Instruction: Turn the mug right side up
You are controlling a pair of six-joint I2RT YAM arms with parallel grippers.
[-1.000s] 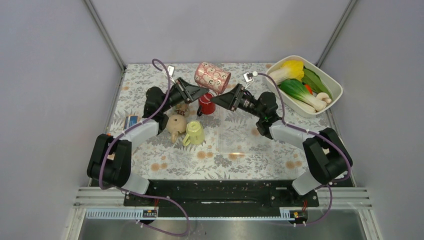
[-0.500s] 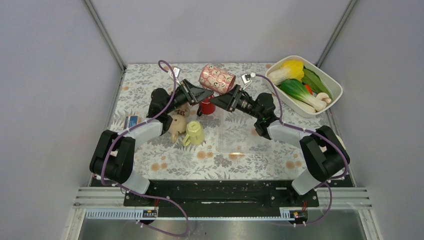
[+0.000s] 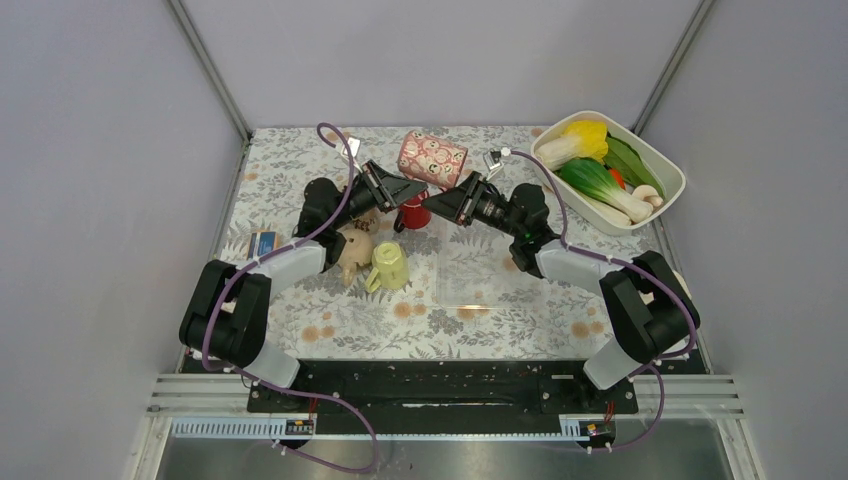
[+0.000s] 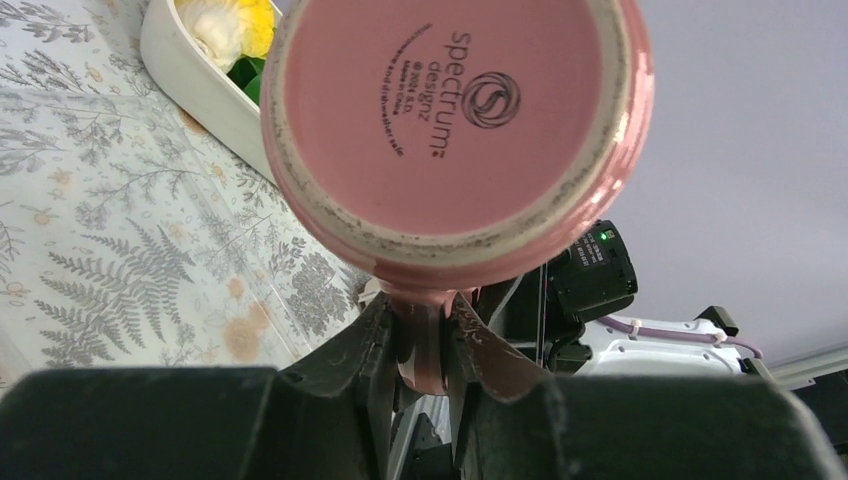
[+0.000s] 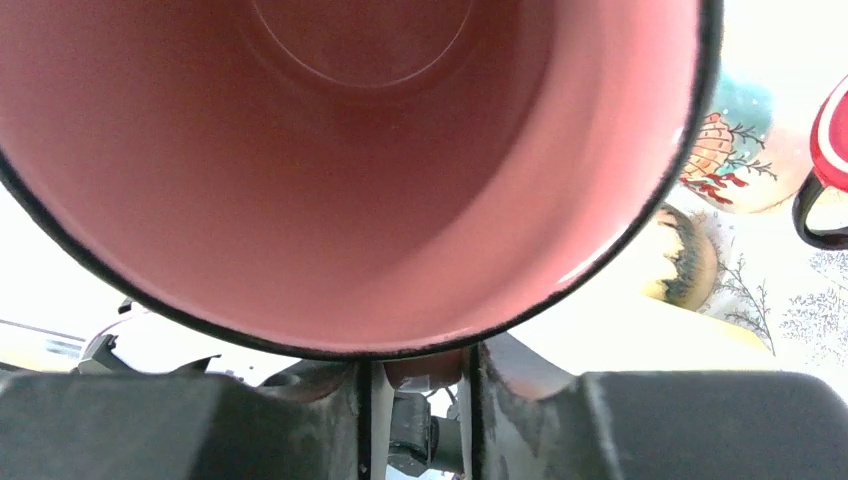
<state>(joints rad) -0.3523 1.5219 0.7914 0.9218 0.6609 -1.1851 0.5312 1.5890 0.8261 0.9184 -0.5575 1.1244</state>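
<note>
A pink patterned mug (image 3: 432, 158) hangs on its side above the back of the table, between my two grippers. The left gripper (image 3: 412, 185) is shut on the mug's handle from the base side. In the left wrist view the mug's pink base (image 4: 450, 110) faces the camera and the handle sits pinched at the left gripper (image 4: 420, 310). The right gripper (image 3: 450, 192) meets the same handle from the mouth side. In the right wrist view the mug's open inside (image 5: 350, 150) fills the frame, and the right gripper (image 5: 420, 365) has its fingers against the handle.
Under the held mug stands a red mug (image 3: 412, 212). A yellow mug (image 3: 390, 265) and a beige pot (image 3: 353, 248) sit to the left. A white bin (image 3: 668, 165) of vegetables is at the back right. A small blue box (image 3: 264, 241) lies near the left arm.
The right gripper has moved in and closed its jaws around the mug's handle. The mug has shifted slightly right and turned more level. The left grip is unchanged.
</note>
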